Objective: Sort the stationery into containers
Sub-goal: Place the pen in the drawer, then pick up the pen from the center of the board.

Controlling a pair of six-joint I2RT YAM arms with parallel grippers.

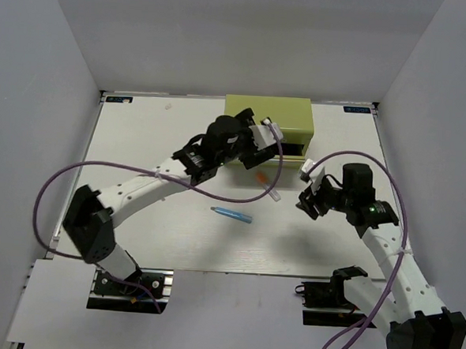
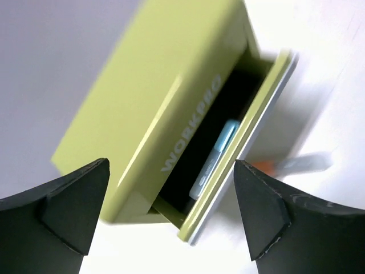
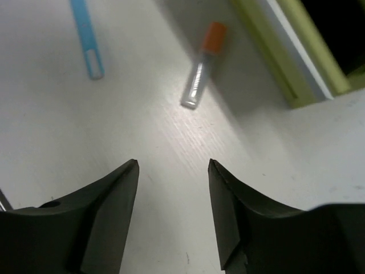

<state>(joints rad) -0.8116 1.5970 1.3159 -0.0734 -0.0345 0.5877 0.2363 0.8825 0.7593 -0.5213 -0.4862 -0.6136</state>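
The olive-green box (image 1: pixel 270 113) stands at the back middle with a drawer (image 1: pixel 291 161) pulled out. In the left wrist view the box (image 2: pixel 154 85) has its drawer (image 2: pixel 259 111) open, and a light blue stick (image 2: pixel 217 155) lies inside it. My left gripper (image 1: pixel 265 137) is open and empty (image 2: pixel 171 165) over the drawer. A stick with an orange end (image 1: pixel 269 187) lies on the table in front of the drawer, also in the right wrist view (image 3: pixel 202 65). A blue stick (image 1: pixel 232 215) lies nearer, also in the right wrist view (image 3: pixel 86 40). My right gripper (image 1: pixel 306 196) is open and empty (image 3: pixel 173 165), right of both sticks.
The white table (image 1: pixel 159 217) is walled in by grey panels on three sides. The corner of the drawer (image 3: pixel 296 63) shows at the top right of the right wrist view. Purple cables loop from both arms over the table's near part.
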